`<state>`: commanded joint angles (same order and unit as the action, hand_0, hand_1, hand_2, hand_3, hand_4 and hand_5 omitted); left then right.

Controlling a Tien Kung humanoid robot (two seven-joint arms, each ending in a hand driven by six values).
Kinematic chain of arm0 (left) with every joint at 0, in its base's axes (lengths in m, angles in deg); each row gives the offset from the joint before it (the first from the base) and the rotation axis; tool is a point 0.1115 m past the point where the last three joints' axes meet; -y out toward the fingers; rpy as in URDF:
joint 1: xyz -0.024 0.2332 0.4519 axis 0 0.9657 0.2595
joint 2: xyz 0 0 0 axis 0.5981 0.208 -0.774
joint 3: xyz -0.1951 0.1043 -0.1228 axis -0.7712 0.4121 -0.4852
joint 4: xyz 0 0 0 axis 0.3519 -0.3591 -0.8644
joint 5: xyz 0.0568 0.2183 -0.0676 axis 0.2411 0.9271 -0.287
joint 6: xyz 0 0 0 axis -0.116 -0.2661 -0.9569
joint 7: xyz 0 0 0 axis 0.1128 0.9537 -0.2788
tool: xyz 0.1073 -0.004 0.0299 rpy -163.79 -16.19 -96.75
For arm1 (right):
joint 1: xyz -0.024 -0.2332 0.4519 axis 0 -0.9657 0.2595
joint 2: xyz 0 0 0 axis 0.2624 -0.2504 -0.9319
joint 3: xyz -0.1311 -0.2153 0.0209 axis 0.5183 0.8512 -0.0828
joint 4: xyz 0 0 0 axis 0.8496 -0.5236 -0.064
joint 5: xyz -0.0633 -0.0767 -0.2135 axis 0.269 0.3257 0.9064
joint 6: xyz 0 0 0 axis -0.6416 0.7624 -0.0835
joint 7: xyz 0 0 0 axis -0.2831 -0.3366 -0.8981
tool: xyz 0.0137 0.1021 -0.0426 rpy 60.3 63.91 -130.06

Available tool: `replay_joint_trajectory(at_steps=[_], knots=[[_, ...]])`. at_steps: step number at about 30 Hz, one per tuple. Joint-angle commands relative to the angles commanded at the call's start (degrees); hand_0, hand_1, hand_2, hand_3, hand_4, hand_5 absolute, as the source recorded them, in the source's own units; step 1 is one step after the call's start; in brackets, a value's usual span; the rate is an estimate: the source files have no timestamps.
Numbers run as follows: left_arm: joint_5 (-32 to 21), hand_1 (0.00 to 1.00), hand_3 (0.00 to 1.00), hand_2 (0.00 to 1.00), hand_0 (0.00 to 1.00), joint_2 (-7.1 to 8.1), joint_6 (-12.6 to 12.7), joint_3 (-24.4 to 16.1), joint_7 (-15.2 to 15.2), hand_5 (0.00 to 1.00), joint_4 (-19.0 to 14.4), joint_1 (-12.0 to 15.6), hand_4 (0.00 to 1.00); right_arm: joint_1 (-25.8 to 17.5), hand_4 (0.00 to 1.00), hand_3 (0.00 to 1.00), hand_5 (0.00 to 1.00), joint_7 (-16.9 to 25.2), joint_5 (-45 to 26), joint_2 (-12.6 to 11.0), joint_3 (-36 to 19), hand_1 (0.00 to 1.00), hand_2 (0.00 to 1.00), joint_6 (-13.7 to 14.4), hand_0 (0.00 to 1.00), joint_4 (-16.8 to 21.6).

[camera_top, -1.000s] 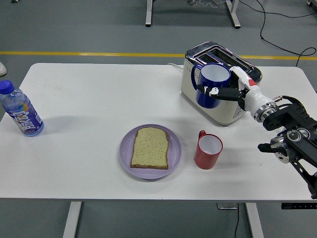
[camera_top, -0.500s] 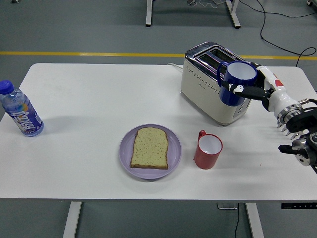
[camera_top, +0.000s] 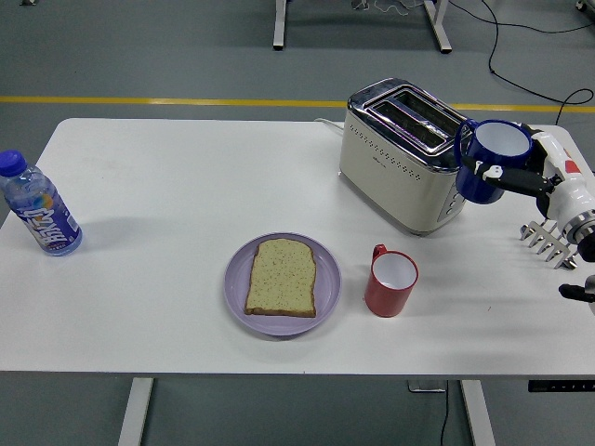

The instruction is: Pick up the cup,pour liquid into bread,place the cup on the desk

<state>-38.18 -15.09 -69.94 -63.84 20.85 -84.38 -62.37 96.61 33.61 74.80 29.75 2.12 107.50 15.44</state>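
Right hand clenched around the blue cup, which I hold upright in the air at the toaster's right end, well apart from the bread on its purple plate. Left arm not visible. Risks, as I judge them: the cup's handle sits just beside the toaster's corner, so setting down here could clip it; a tilted release on the desk would tip the cup; lowering too near the right edge invites a fall. The red cup stands clear
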Motion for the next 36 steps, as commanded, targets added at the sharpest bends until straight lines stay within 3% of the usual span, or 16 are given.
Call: replay_joint_trajectory(at_steps=[7, 36], knots=[[-0.2, 0.756, 0.611, 0.773, 0.69, -0.05, -0.1, 0.2, 0.1, 0.998, 0.0, 0.0, 0.396, -3.0, 0.72, 0.516, 0.002, 3.0, 1.3, 0.2, -1.4, 0.388, 0.519, 3.0, 0.4, -0.1], [0.9, 0.756, 0.611, 0.773, 0.69, -0.1, -0.1, -0.3, -0.3, 0.998, 0.0, -0.1, 0.396, -13.3, 0.72, 0.516, 0.002, 10.3, 6.2, 2.2, -3.7, 0.386, 0.518, 8.4, 0.401, -1.2]])
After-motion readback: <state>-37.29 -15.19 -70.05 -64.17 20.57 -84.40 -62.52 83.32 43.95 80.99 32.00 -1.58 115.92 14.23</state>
